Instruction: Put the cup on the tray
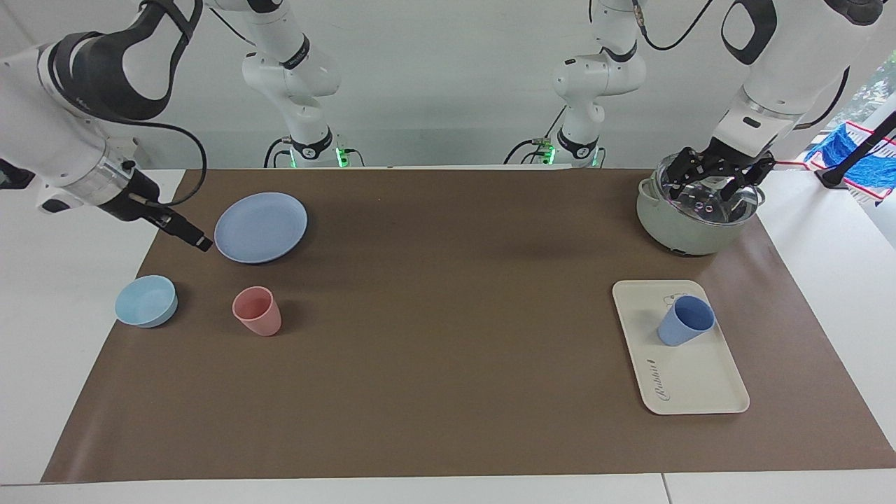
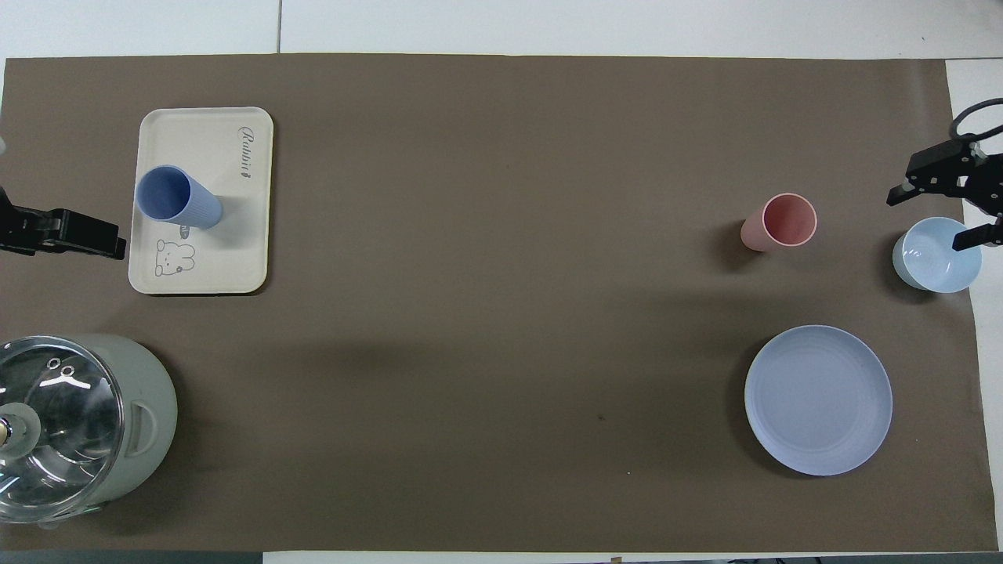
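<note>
The periwinkle-blue cup (image 1: 684, 320) stands mouth up on the cream tray (image 1: 693, 381), on the half with the bear drawing. Cup (image 2: 177, 197) and tray (image 2: 235, 258) also show in the overhead view, at the left arm's end of the table. My left gripper (image 1: 707, 189) is open and empty, raised in the air, clear of the cup; one of its fingers (image 2: 102, 241) shows beside the tray in the overhead view. My right gripper (image 1: 197, 241) is open and empty, raised at the right arm's end; in the overhead view it (image 2: 932, 219) is over the light-blue bowl's edge.
A pale green pot (image 1: 689, 224) with a glass lid stands nearer to the robots than the tray. At the right arm's end are a round blue plate (image 1: 260, 227), a pink tumbler (image 1: 257, 311) and a light-blue bowl (image 1: 146, 300). A brown mat (image 1: 448, 315) covers the table.
</note>
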`<state>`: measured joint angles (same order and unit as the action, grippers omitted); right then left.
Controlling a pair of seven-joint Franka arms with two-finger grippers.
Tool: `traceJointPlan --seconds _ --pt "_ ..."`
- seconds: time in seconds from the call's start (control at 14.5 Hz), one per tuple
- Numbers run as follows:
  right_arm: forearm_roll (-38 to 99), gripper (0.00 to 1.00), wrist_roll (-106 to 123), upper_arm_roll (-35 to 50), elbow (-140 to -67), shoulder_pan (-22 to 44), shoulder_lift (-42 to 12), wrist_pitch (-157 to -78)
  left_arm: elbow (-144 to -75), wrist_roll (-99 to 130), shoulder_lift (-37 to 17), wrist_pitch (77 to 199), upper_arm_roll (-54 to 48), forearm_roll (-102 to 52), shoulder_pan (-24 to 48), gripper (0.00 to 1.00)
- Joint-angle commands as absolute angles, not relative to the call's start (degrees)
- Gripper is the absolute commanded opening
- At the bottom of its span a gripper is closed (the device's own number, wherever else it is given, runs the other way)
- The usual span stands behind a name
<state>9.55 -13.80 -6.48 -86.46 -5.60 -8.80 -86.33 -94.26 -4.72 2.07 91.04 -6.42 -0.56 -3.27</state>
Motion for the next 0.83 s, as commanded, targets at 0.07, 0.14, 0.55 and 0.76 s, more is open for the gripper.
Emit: traceJointPlan --seconds 0.07,0.14,0.55,0.76 --pt "4.14 1.0 -1.79 -6.15 -88.5 -5.01 -3.09 -83.42 -96.59 -5.19 3.43 91.93 -6.59 0.44 -3.6 1.0" --pt "3.26 1.0 0.33 -6.15 -88.68 -4.92 -2.21 -82.54 -96.77 -4.23 3.51 92.54 -6.5 -0.52 -3.69 1.0" --pt "-0.87 1.0 1.85 -6.15 -96.58 -2.38 5.18 -84.27 -87.83 -2.55 -0.34 83.52 -5.98 -1.06 -3.69 1.0" --pt "-0.97 1.0 1.67 -6.33 -97.12 -0.36 5.19 -85.87 -87.54 -2.64 -0.79 83.32 -5.89 -0.97 -3.69 1.0"
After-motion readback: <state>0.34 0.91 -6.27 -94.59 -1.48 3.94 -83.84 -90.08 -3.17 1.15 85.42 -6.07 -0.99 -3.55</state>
